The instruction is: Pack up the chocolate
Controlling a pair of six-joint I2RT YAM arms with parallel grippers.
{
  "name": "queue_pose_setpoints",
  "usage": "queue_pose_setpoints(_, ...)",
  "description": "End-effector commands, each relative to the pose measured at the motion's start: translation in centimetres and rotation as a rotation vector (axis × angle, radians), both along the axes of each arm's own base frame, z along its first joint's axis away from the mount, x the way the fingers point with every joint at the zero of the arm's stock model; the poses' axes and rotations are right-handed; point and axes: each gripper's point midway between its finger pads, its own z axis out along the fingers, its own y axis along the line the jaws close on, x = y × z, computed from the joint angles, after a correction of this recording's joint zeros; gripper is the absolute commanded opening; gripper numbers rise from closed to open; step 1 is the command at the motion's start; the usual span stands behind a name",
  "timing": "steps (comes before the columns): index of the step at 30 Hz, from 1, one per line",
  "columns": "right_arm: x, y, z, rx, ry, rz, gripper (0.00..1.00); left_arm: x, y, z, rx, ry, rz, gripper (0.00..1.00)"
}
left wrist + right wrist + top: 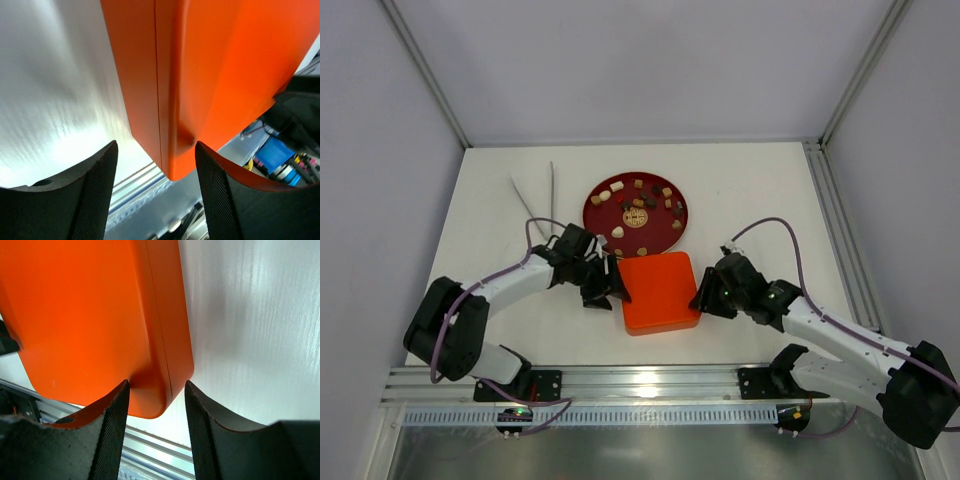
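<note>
The chocolate (617, 232) lies as several cream and brown pieces on a dark red round plate (655, 236) behind a shut orange-red box (658, 291). My left gripper (607, 285) is at the box's left side. In the left wrist view the left gripper (156, 150) is open, and a box corner (172, 165) sits between its jaws with a gap on the left. My right gripper (704, 293) is at the box's right side. In the right wrist view the right gripper (156, 387) is also open astride a box corner (160, 400).
Metal tweezers (550, 190) lie at the back left of the white table. An aluminium rail (650, 380) runs along the near edge, in front of the box. Frame posts stand at the back corners.
</note>
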Motion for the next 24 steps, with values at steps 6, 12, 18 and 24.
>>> queue_pose_setpoints(6, -2.3, -2.4, -2.0, -0.184, 0.107, 0.158, 0.50, 7.5, -0.7, 3.8, -0.137, -0.209, 0.134, 0.63)
queue_pose_setpoints(12, -2.3, -2.6, -1.2, -0.199, 0.108, 0.166, 0.51, 9.9, -1.4, 3.0, -0.136, -0.236, 0.154, 0.60)
queue_pose_setpoints(18, -2.6, -3.0, -0.7, -0.198, 0.099, 0.156, 0.52, 10.2, 0.2, 1.1, -0.027, -0.250, 0.192, 0.55)
queue_pose_setpoints(24, -2.8, -3.1, -0.5, -0.186, 0.092, 0.148, 0.52, 8.5, 0.9, -0.9, 0.063, -0.226, 0.144, 0.51)
